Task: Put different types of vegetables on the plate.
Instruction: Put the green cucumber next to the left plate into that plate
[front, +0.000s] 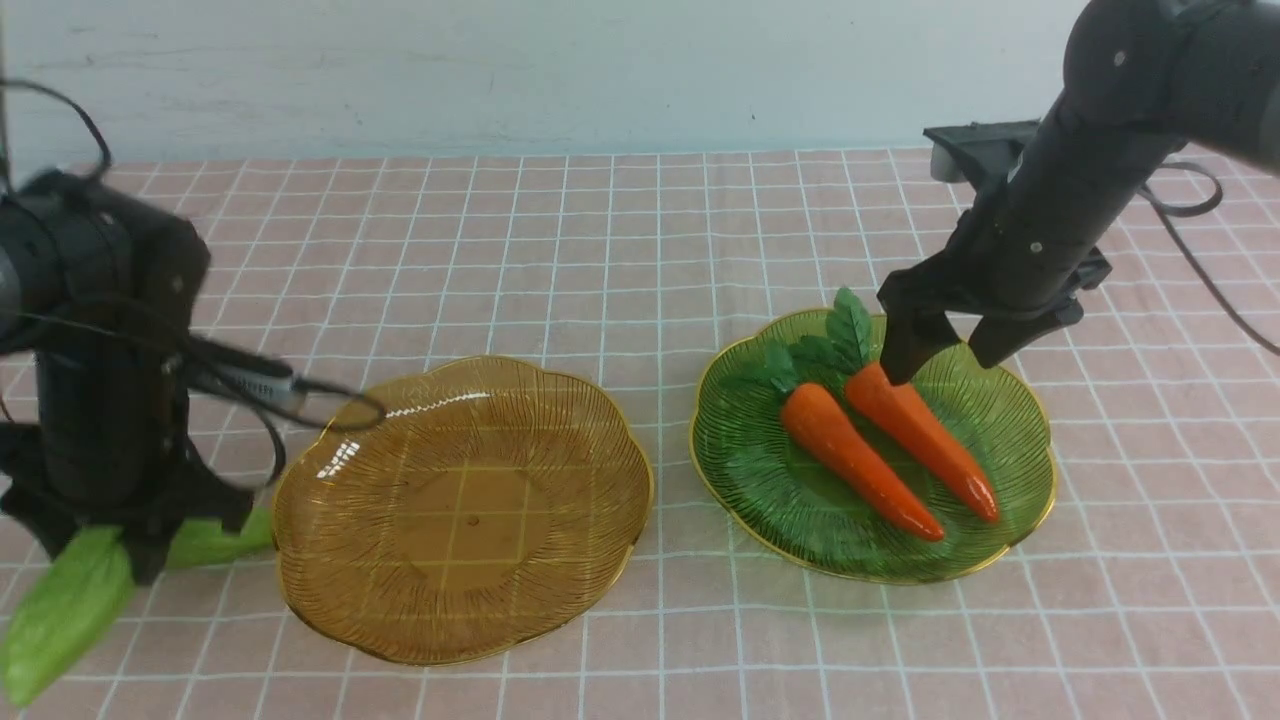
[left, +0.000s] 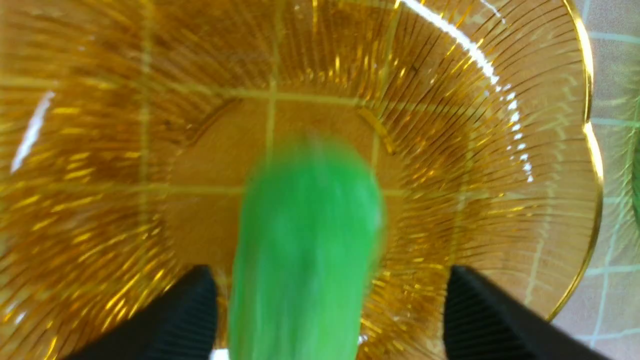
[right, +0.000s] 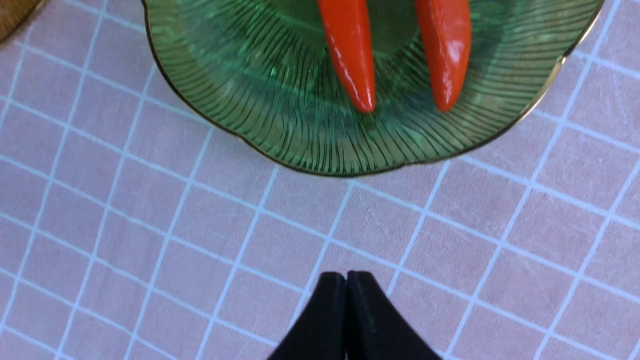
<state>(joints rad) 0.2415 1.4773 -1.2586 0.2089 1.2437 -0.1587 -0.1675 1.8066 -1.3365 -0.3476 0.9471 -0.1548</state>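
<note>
Two orange carrots (front: 860, 460) (front: 925, 435) with leafy tops lie side by side on the green plate (front: 1040, 470). In the front view my right gripper (front: 940, 365) hangs over the right carrot's top end. In the right wrist view its jaws (right: 346, 275) are pressed together on nothing, above the cloth, with the carrot tips (right: 350, 50) ahead. One of two light-green cucumbers (front: 60, 610) (front: 215, 540) lies on the cloth under my left gripper (front: 100, 550). In the left wrist view a blurred cucumber (left: 305, 240) sits between the open left jaws (left: 327, 272) over the amber plate (left: 450, 125).
The amber plate (front: 460, 510) shows nothing on it in the front view and sits left of the green plate. A pink checked cloth (front: 640, 230) covers the table. A cable (front: 260, 385) from the left arm hangs over the amber plate's rim.
</note>
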